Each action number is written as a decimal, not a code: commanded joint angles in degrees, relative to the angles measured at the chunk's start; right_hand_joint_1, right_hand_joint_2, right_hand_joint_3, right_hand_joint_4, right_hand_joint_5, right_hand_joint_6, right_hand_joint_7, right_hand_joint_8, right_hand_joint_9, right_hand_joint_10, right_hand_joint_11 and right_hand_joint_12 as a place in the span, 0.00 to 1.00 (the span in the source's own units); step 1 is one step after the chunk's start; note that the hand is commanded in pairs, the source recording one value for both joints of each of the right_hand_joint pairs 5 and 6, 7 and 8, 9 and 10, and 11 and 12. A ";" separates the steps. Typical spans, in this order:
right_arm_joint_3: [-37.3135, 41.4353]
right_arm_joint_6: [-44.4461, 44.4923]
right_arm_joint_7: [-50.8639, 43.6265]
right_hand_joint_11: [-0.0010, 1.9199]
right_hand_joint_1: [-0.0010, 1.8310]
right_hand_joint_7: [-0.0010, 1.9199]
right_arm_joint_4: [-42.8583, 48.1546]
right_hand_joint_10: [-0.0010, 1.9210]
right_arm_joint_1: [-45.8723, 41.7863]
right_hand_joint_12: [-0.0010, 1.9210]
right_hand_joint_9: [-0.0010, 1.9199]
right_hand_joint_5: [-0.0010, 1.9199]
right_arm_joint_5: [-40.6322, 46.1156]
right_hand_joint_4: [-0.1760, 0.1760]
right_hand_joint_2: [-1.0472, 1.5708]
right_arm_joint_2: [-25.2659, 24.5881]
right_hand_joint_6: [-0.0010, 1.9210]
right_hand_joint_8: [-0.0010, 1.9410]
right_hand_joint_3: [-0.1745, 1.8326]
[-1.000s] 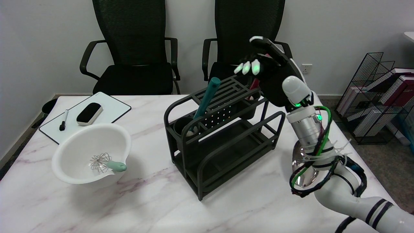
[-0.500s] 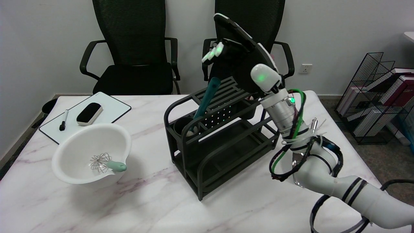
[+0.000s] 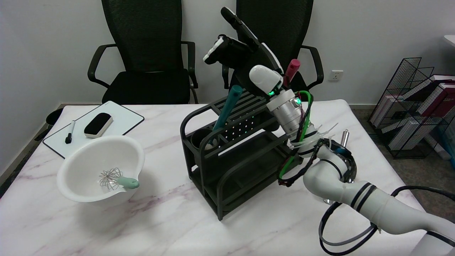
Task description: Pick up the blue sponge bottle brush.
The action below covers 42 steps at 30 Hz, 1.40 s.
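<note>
Hovering my right hand [image 3: 239,53] empty, fingers loosely spread, above the teal-handled bottle brush [image 3: 226,111] leaning in the black rack's [image 3: 227,170] left cup; descending off-line could knock the tilted handle aside or snag the rack's rail.

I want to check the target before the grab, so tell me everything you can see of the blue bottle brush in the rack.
The blue bottle brush shows a long teal-blue handle, smooth and plastic-looking, with a rounded butt end. It leans tilted, top toward the right, standing in the round cup at the left end of the black rack. Its head is mostly hidden in the cup; only a pale bit shows. The right hand hangs above it, not touching.
</note>
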 commanded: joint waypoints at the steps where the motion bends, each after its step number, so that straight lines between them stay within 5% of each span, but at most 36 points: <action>1: -1.44 1.42 0.34 0.47 0.60 0.48 -7.05 0.47 4.90 0.46 0.47 0.08 -1.16 0.50 0.31 -0.84 0.08 0.47 0.56; 28: 0.00 3.02 0.02 0.53 0.59 0.34 -0.81 0.46 -4.99 0.53 0.46 0.07 -0.92 0.50 0.34 2.08 0.07 0.34 0.56; 42: -0.88 3.08 0.02 0.52 0.59 0.32 0.51 0.44 -7.29 0.52 0.44 0.16 -1.32 0.50 0.37 1.68 0.16 0.32 0.55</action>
